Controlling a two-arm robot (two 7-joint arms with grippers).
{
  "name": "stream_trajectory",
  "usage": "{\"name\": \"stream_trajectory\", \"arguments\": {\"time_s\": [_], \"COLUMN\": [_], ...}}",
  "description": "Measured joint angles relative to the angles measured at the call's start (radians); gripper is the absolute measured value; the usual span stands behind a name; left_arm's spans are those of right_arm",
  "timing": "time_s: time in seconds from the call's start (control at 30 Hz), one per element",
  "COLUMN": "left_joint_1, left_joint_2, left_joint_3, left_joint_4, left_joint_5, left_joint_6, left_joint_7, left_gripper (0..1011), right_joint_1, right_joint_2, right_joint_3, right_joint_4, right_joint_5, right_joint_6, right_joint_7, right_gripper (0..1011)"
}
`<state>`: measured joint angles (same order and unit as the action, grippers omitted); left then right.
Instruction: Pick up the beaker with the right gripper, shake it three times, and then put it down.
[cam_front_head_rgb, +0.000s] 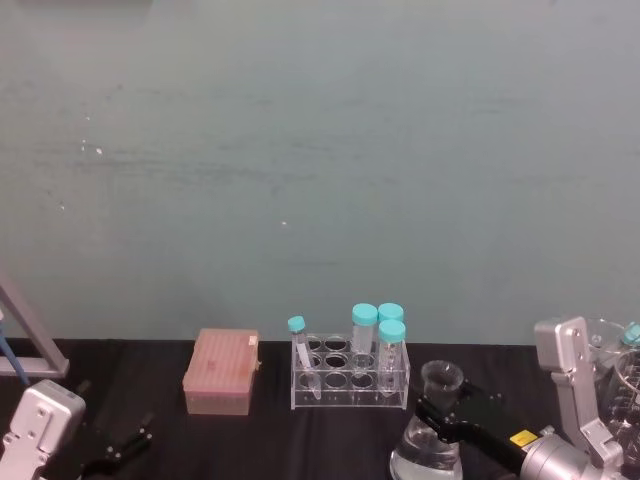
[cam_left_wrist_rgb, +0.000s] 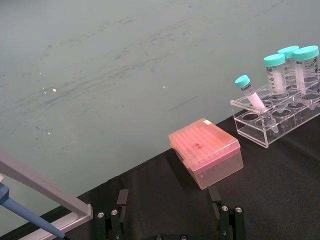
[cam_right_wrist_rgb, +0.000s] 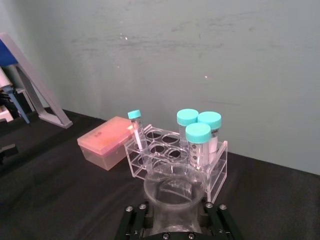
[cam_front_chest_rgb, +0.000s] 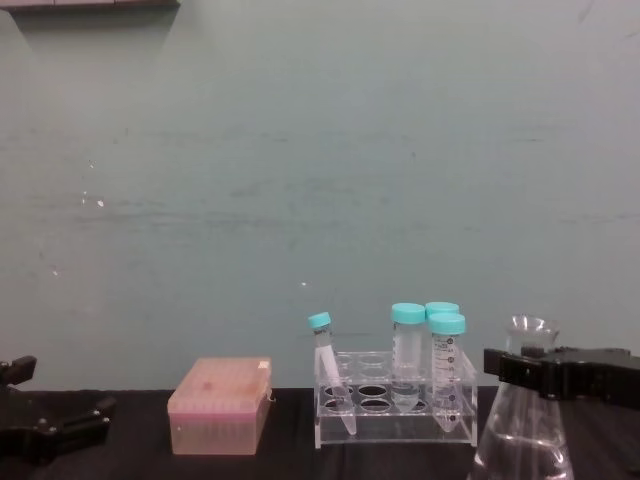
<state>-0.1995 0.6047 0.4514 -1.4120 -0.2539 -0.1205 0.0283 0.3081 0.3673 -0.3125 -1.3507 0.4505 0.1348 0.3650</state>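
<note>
The beaker (cam_front_head_rgb: 432, 430), a conical flask holding some clear liquid, stands on the black counter (cam_front_head_rgb: 330, 440) just right of the tube rack (cam_front_head_rgb: 350, 373). The right pincer (cam_front_head_rgb: 436, 412) clasps its narrow neck, where a grip suits shaking. The left pincer (cam_front_head_rgb: 118, 446) rests spread wide at far left.

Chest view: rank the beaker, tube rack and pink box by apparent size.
1. Beaker, nearest the camera, so perhaps overstated.
2. Tube rack.
3. Pink box, close to the rack; uncertain.
</note>
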Motion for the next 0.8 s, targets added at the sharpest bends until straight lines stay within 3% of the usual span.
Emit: {"name": "stream_trajectory", "arguments": {"time_s": [0.57,0.8], "left_joint_1": [0.0,0.0], "left_joint_2": [0.0,0.0], "left_joint_3": [0.0,0.0], "left_joint_4": [0.0,0.0], "left_joint_5": [0.0,0.0], "left_joint_6": [0.0,0.0], "left_joint_7": [0.0,0.0], "left_gripper": [1000,1000], "right_joint_1": [-0.001,-0.001], "right_joint_2": [0.0,0.0], "right_joint_3": [0.001,0.001], "right_joint_4": [-0.001,-0.001], "right_joint_5": [0.0,-0.001], "right_joint_6": [0.0,0.001], "right_joint_7": [-0.001,-0.001], "right_gripper": [969,1003]}}
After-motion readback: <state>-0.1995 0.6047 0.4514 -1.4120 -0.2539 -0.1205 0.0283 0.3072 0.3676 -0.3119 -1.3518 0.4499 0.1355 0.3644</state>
